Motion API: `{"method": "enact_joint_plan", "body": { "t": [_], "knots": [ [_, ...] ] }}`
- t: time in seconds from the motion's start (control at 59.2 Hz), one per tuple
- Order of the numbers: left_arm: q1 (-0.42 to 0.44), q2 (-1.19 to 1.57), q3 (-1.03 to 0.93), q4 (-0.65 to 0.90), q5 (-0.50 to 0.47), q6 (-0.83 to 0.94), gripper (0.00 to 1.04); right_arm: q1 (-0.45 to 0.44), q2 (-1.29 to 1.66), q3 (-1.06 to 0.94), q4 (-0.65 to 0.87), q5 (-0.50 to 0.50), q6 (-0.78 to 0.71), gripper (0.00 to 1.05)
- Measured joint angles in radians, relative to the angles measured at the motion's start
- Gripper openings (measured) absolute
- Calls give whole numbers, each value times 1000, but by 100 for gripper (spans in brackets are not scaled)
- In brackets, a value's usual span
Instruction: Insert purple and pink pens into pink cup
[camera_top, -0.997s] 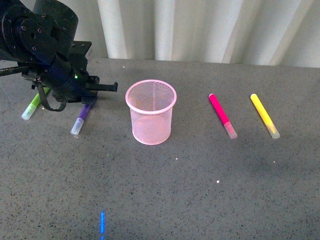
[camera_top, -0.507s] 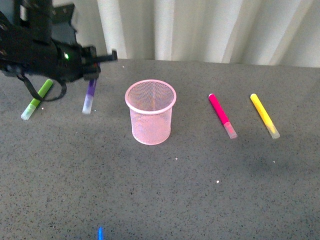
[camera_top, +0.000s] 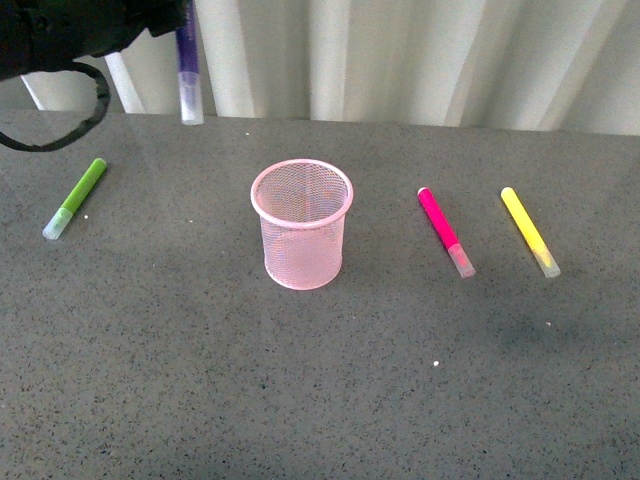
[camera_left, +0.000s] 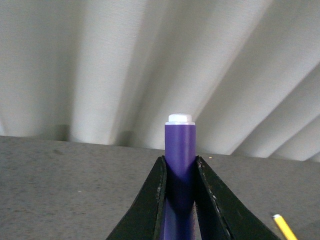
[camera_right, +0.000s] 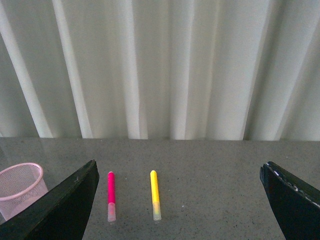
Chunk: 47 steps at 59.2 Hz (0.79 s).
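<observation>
My left gripper (camera_top: 183, 22) is shut on the purple pen (camera_top: 187, 75) and holds it nearly upright, cap down, high above the table, left of and behind the pink cup (camera_top: 302, 224). In the left wrist view the purple pen (camera_left: 180, 165) sits clamped between the black fingers (camera_left: 150, 200). The pink cup stands upright and empty at the table's middle. The pink pen (camera_top: 443, 230) lies flat to the right of the cup; it also shows in the right wrist view (camera_right: 111, 195). My right gripper (camera_right: 177, 205) is open and empty, out of the front view.
A lime-green marker (camera_top: 75, 198) lies at the left of the grey table (camera_top: 320, 400). A yellow marker (camera_top: 529, 231) lies right of the pink pen and shows in the right wrist view (camera_right: 155, 195). A white curtain (camera_top: 420, 60) hangs behind the table.
My left gripper has lifted the purple pen off the table, from beside the green marker up to high above it. The pen now hangs nearly upright. Everything else is still.
</observation>
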Motion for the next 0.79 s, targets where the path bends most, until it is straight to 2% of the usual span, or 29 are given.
{"method": "enact_joint_plan", "body": {
  "t": [0.237, 0.423, 0.794],
  "knots": [
    [-106, 29, -53, 249, -91, -105, 13, 0, 0, 0, 0, 0, 0, 98],
    [-153, 129, -53, 367, -135, -153, 13, 0, 0, 0, 0, 0, 0, 98],
    [-160, 208, -53, 384, -138, -167, 13, 0, 0, 0, 0, 0, 0, 98]
  ]
}}
